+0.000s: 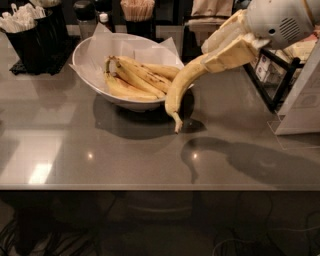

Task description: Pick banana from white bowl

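My gripper (216, 59) reaches in from the upper right and is shut on the upper end of the banana (178, 90). The banana is long, curved and yellow. It hangs in the air with its thin pointed end down, just past the right rim of the white bowl (85, 75) and above the counter. The bowl is lined with crinkled white paper and still holds several straighter brown-speckled bananas (135, 76).
Black cutlery holders (35, 32) stand at the back left. A black wire rack (280, 75) and a white box (302, 100) stand at the right. Bottles and a toothpick jar (137, 10) stand behind the bowl. The grey counter (100, 150) has its front edge near the bottom.
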You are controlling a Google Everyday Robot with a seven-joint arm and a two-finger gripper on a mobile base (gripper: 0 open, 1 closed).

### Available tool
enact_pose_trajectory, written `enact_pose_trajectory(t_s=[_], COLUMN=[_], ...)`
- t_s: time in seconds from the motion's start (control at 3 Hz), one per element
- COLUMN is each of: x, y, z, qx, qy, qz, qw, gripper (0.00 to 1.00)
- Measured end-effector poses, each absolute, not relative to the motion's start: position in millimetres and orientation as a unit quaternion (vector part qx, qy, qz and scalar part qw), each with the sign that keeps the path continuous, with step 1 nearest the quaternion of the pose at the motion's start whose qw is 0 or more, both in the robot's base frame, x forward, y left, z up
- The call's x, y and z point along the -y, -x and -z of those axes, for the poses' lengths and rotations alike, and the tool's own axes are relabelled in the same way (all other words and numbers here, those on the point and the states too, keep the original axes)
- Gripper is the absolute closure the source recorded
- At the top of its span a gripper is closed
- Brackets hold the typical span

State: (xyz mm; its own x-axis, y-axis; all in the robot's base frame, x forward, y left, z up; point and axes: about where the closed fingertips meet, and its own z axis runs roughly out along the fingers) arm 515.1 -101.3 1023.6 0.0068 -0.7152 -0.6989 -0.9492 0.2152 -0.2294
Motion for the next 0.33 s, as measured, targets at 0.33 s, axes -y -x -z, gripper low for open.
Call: enact_pose_trajectory(t_s=[0.33], x=[109.6], y=[-501.5], z=[-1023.2], qx=[-0.678], qy=[0.613], qz=[-0.165], qw=[0.370], gripper=[1.00])
